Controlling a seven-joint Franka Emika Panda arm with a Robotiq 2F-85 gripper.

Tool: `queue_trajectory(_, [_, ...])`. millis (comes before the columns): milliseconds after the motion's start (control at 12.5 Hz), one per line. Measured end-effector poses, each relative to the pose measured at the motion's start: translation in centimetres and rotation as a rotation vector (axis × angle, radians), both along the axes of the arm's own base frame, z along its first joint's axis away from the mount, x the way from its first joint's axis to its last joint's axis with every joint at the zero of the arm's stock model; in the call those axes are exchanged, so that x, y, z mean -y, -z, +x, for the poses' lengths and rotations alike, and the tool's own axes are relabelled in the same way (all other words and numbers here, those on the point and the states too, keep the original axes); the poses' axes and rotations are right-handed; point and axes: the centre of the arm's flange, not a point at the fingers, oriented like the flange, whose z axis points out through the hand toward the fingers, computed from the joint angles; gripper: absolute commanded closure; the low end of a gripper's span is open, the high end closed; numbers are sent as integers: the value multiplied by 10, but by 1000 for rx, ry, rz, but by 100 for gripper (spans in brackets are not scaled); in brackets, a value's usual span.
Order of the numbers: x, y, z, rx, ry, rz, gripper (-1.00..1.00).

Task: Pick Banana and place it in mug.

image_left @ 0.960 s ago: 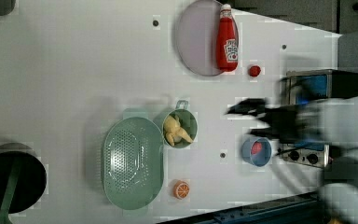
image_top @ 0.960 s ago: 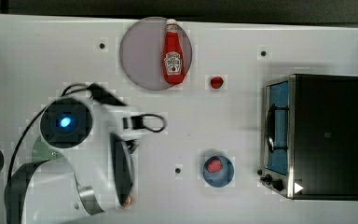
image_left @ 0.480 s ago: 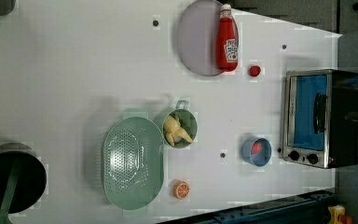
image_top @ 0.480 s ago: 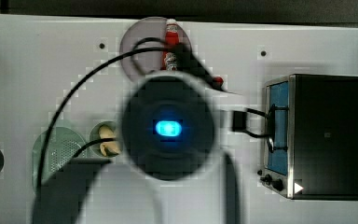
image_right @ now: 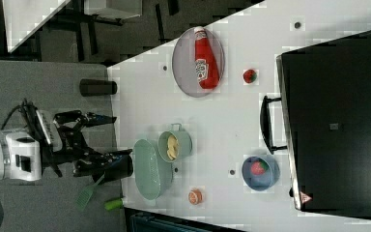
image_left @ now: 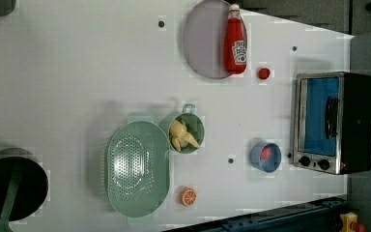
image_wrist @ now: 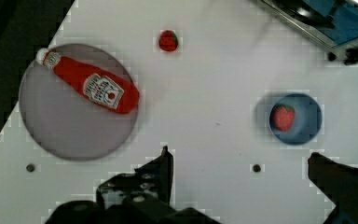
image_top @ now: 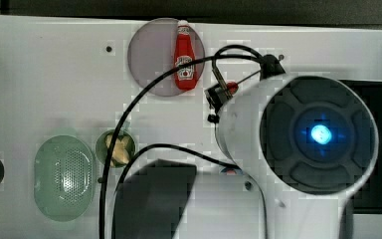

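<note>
The banana (image_left: 182, 136) lies inside the mug (image_left: 188, 133), a small teal-green cup with its little handle pointing toward the left view's top. Touching the mug on the left view's left is the pale green perforated basket (image_left: 137, 167), and just below them in the left view sits an orange slice (image_left: 188, 196). Farther toward the left view's right stand a blue bowl (image_left: 265, 156) holding a strawberry (image_left: 266, 153), then a toaster oven (image_left: 334, 123) with a blue door. Toward the left view's top a ketchup bottle (image_left: 235, 39) lies on a grey plate (image_left: 205, 41), with a second strawberry (image_left: 263, 73) loose beside it. All rest on a white desk (image_left: 77, 72) with small dark holes; a black pot (image_left: 9, 186) holding a green utensil sits at the left view's lower left corner. In the right view the gripper (image_right: 107, 136) hangs high above the desk, seen against grey floor, jaws spread wide apart and empty, well apart from the mug. In the top view the arm's white body and black cables cover much of the desk.
</note>
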Motion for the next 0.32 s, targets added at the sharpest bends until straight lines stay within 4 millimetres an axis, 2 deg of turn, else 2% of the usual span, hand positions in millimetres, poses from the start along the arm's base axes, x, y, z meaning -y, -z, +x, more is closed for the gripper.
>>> queue_trajectory(80, [-2,14,-5,-29,-6,-7,-100])
queue_trajectory(320, [-8,30,-6,-99,-8,18,-100])
